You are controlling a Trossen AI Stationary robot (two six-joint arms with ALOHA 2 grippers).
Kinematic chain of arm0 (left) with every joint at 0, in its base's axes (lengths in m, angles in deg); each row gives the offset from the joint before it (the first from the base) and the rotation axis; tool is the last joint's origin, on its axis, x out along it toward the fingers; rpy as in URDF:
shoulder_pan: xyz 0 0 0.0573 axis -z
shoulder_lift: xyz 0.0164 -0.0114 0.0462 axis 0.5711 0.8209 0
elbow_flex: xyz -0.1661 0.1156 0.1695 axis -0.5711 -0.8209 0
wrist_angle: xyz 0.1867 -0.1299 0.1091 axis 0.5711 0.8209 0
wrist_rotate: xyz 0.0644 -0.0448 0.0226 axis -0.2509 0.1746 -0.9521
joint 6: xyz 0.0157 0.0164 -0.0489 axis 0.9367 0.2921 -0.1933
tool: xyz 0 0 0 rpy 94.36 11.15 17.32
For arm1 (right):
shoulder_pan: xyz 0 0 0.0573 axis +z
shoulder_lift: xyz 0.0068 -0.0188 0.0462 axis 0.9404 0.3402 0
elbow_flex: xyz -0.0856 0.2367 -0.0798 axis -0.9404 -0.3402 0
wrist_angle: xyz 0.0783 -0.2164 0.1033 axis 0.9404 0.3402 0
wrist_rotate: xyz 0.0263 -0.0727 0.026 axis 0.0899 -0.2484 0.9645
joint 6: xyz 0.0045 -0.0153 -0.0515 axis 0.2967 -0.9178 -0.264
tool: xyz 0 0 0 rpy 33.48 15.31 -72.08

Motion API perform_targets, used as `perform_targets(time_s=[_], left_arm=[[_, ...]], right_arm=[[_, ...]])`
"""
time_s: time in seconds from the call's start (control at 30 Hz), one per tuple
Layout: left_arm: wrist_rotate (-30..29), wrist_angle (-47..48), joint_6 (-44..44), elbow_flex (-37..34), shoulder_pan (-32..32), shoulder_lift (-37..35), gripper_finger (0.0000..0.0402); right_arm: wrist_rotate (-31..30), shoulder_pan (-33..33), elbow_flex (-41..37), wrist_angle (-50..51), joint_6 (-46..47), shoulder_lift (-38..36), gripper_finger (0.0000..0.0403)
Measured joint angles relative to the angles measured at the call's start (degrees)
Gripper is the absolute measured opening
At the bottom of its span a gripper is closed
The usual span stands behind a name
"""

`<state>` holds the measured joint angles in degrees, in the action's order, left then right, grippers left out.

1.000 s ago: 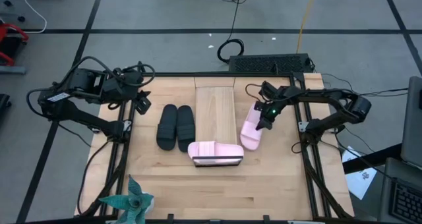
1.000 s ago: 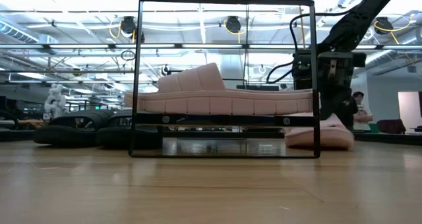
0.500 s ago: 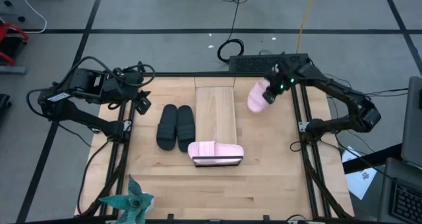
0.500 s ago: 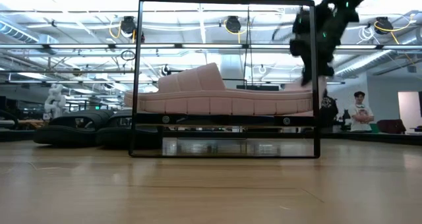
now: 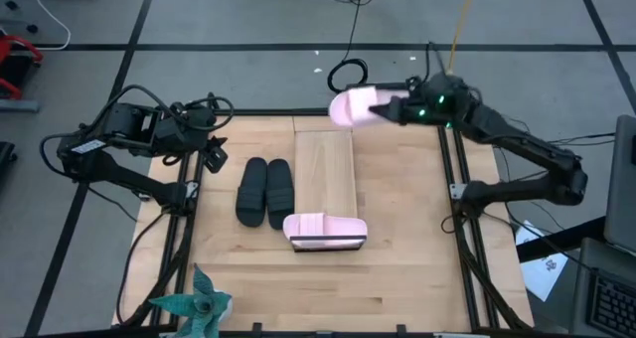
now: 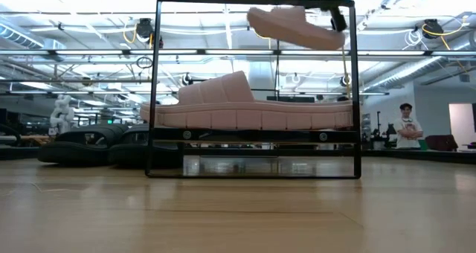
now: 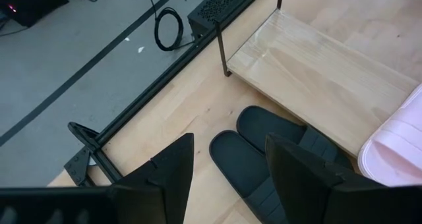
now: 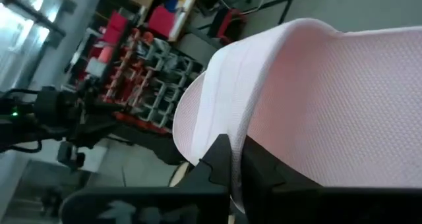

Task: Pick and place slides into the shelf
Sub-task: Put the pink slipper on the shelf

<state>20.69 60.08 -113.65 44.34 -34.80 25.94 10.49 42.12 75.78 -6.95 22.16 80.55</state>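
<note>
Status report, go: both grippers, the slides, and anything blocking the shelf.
Right gripper shut on pink slide, airborne over shelf's far end. Left gripper open, parked above black slides. Other pink slide already shelved. Nothing blocking.

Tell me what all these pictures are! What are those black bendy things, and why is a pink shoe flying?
The bendy things are two robot arms at a wooden table. One camera looks down from above, one sits at table height, and one rides on each wrist. The right gripper is shut on a pink slide, lifting it above the far end of the shelf. The other pink slide already lies on the shelf. The black slides wait beside it. The left gripper is open, holding nothing.
</note>
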Motion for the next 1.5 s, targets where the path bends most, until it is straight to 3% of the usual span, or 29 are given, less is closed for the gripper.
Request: perform_targets(time_s=[0.23,0.47,0.83,1.13,1.5], left_arm=[[0.0,0.07,0.14,0.0,-0.01,0.0,0.0193],[0.0,0.23,4.59,0.0,-0.01,0.0,0.0193],[-0.25,0.24,9.47,0.02,-0.17,-3.09,0.0193],[-1.54,0.28,9.14,0.02,-0.17,-6.55,0.0193],[-1.57,0.26,7.08,0.02,-0.17,-7.21,0.0193]], right_arm=[[-23.8,20.2,-0.15,-3.38,14.94,7.87,0.0001],[-29.72,29.73,-0.15,-12.59,27.49,19.69,0.0001],[-30.47,33.41,0.14,-10.96,37.15,26.2,0.0001],[-25.22,31.2,-0.88,-9.17,35.89,26.07,0.0001],[-23.47,30.21,-3.02,-11.68,35.69,26.78,0.0001]])
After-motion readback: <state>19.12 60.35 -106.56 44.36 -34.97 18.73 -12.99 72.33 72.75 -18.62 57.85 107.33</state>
